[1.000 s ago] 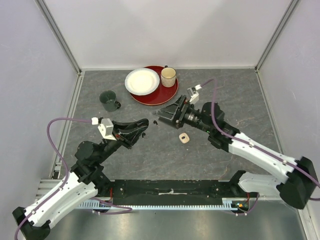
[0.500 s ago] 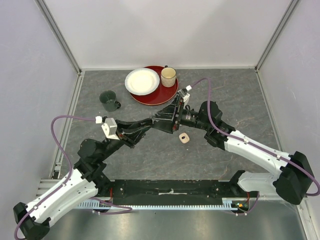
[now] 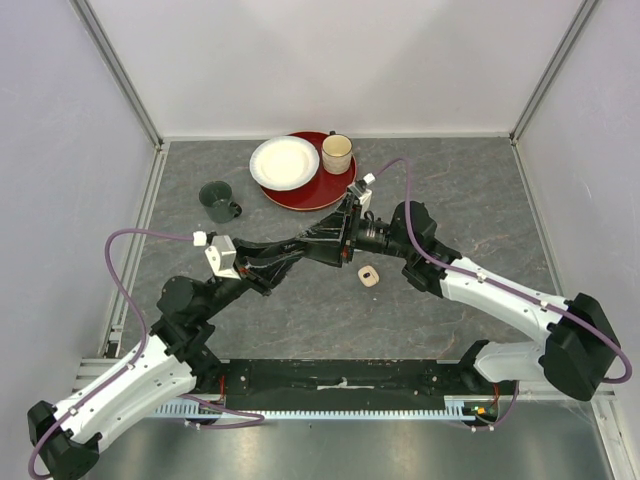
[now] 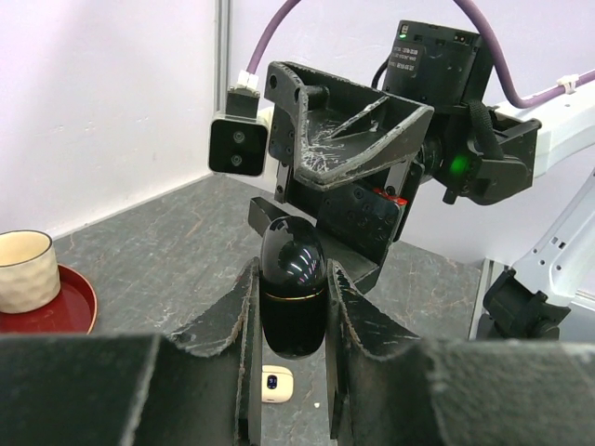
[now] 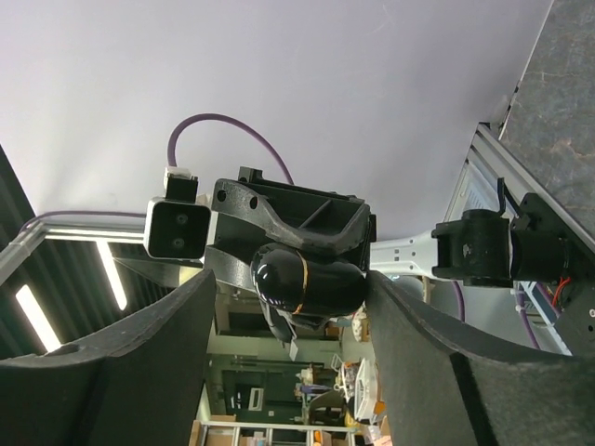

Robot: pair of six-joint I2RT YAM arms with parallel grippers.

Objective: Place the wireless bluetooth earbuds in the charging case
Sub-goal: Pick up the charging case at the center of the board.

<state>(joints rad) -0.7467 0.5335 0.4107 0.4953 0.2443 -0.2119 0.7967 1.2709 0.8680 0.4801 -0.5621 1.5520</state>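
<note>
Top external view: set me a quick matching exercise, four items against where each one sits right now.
Things:
1. black case
2. beige case
3. green mug
4. cream cup

Places:
A. standing on the red tray
B. on the table, left of the tray
C. clamped in the left gripper
D. lying on the table, on the near side of the grippers

Pairs: 1-C, 2-D, 3-B, 4-A

This is a robotics lab, by the look of it. Plain white panel walls on aluminium frame posts box in a grey stone-patterned tabletop. White-and-black robot arms, left and right, trail purple cables from a black base rail. Fluorescent strip lights hang over cluttered workbenches beyond.
</note>
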